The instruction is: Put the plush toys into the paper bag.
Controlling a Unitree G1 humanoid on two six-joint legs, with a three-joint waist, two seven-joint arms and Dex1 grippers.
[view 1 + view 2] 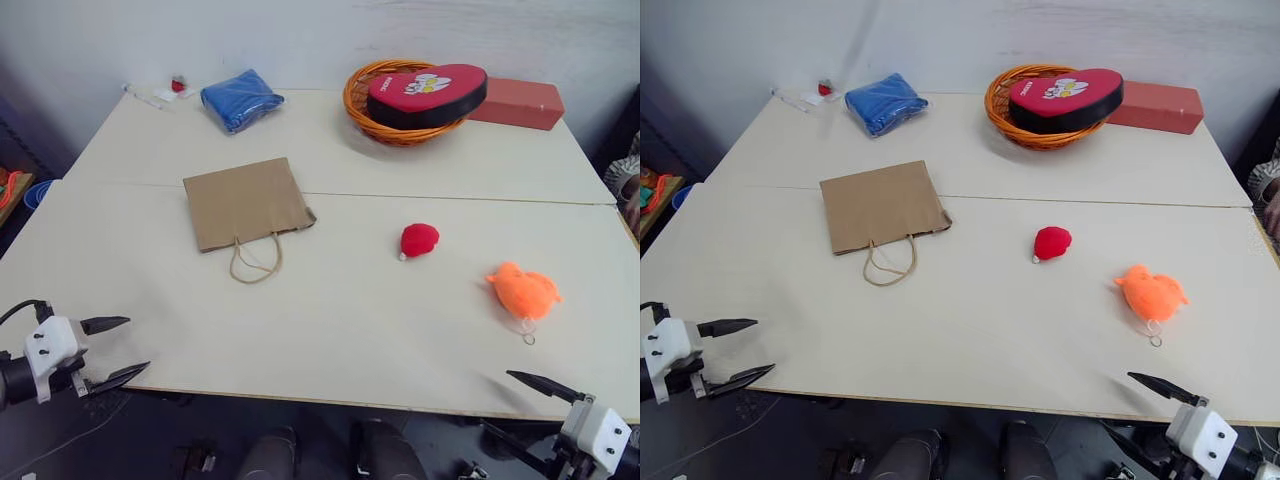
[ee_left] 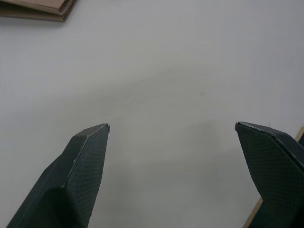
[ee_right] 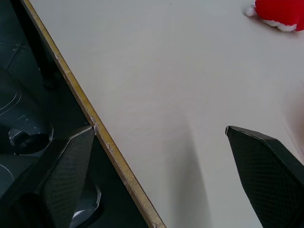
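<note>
The brown paper bag [image 1: 245,203] lies flat on the table's left half, its cord handles [image 1: 255,262] pointing toward me. A small round red plush toy [image 1: 419,240] sits near the middle, and an orange plush toy [image 1: 524,291] with a small loop lies further right. My left gripper [image 1: 138,344] hovers open over the table's near left edge, well short of the bag. At the near right edge my right gripper [image 3: 160,128] stands open and empty, with the red toy [image 3: 280,12] ahead of it.
A wicker basket [image 1: 362,110] holding a red heart cushion [image 1: 428,92] stands at the back, with a red box [image 1: 520,102] beside it. A folded blue cloth [image 1: 240,99] and small items [image 1: 170,90] lie at the back left. The table's front edge [image 3: 95,128] runs under my right gripper.
</note>
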